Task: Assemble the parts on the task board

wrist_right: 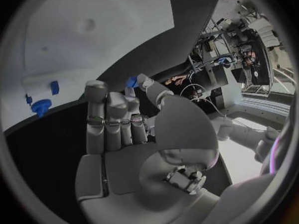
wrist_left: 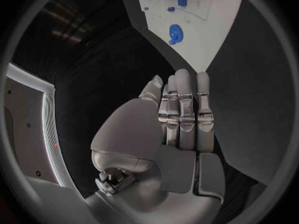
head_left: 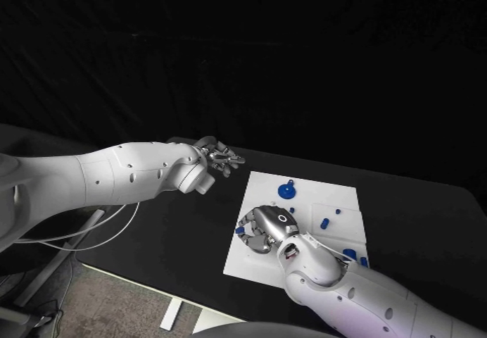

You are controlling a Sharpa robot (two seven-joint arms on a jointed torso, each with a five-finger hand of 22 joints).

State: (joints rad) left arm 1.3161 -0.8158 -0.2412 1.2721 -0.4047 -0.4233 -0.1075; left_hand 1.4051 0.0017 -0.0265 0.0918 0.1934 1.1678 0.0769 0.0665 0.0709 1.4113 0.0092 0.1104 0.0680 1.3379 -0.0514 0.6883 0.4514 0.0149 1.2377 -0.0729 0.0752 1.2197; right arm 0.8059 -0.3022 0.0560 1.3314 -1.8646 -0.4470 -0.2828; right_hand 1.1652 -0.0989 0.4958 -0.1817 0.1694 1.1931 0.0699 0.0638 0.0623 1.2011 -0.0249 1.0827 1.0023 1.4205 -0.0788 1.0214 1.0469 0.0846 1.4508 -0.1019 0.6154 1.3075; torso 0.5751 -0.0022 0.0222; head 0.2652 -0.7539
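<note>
Head view: right hand (head_left: 266,227) pinches blue part (wrist_right: 131,81).

1. Black table (head_left: 426,211). It's dark and matte and runs under everything in the head view, with its near edge cutting diagonally across the lower left.
2. White cables (head_left: 96,225). A couple of them loop down off the table's left side, in the head view.
3. Floor (head_left: 101,303). Greyish-brown, carpet-looking, below the table edge at the lower left.
4. White strip (head_left: 169,315). Part of a table leg, just beside the table's near edge.
</note>
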